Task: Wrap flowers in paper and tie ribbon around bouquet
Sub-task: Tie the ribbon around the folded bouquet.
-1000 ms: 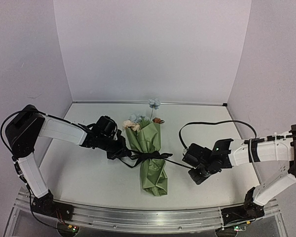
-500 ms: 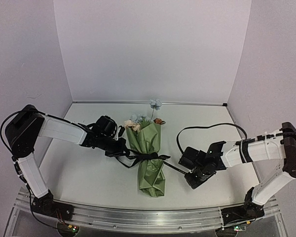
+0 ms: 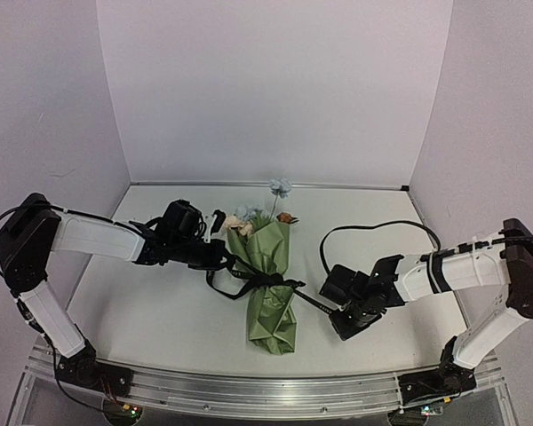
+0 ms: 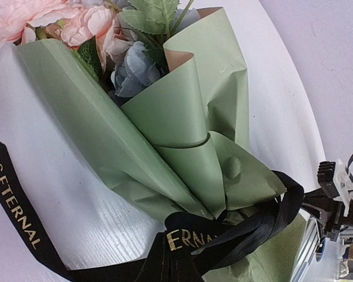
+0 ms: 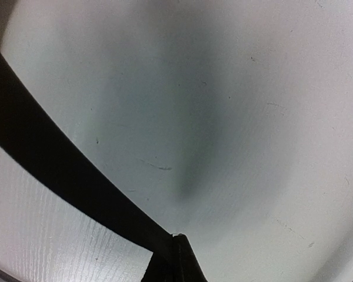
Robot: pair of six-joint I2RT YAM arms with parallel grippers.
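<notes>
On the top camera the wrapping looks finished. The paper (image 3: 271, 250) is rolled into a cone around the flowers (image 3: 245, 218), and the bouquet (image 3: 274, 315) lies mid-frame on the desk (image 3: 151, 311), blooms toward the top. The ribbon (image 3: 268, 285) crosses its waist in a dark bunch. My left fingers (image 3: 218, 258), just left of the cone, are closed with ribbon strands running to them. My right fingers (image 3: 339, 312), right of the cone, are closed on the other end.

The left wrist camera shows the green cone filling the frame, pink and blue blooms at upper left. The ribbon is bunched at the lower middle, and a lettered tail runs down the left edge. I can't tell whether that bunch is a knot or only a crossing. My own closed fingertips show at the bottom middle.

On the right wrist camera, a black band slants to the bottom middle, pinched in the closed tips over bare desk.

I judge tightening and finishing the tie remain.
</notes>
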